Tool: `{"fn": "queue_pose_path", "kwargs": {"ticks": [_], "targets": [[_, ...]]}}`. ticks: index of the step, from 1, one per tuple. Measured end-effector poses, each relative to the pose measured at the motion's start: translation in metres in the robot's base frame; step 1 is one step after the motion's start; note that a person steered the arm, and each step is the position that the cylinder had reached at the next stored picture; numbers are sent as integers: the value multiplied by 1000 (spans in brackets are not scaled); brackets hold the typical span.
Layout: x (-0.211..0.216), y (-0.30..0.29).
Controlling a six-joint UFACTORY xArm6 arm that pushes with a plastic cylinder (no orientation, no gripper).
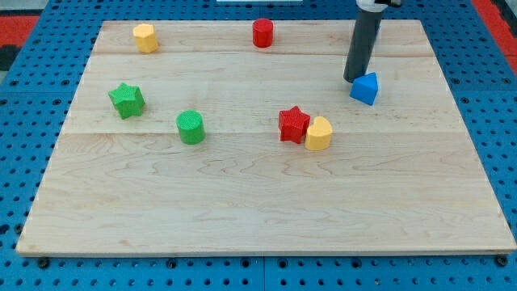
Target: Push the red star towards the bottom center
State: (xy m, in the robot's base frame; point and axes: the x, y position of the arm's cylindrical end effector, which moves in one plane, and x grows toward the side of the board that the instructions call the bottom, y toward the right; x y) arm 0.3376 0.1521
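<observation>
Looking at it, approach step: my tip (354,80) (plain rod, no jaws) sits near the top-right corner touching the blue block (365,88). Red star (293,124) mid-board, against the yellow block (318,133); next I'd swing above it.

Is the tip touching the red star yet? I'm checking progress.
No: my tip is up beside the blue block, well apart from the red star.

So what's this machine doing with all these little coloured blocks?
It's a robot arm pushing blocks around a wooden board with a rod. Its job is to slide the red star toward the bottom center. Right now my tip sits up beside the blue block, away from the star, which touches a yellow block.
</observation>
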Motion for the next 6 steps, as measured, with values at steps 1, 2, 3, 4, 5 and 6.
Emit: {"fn": "queue_pose_path", "kwargs": {"ticks": [1,2,3,4,5,6], "targets": [[31,19],[61,24],[51,-30],[49,-96],[104,-100],[157,-91]]}}
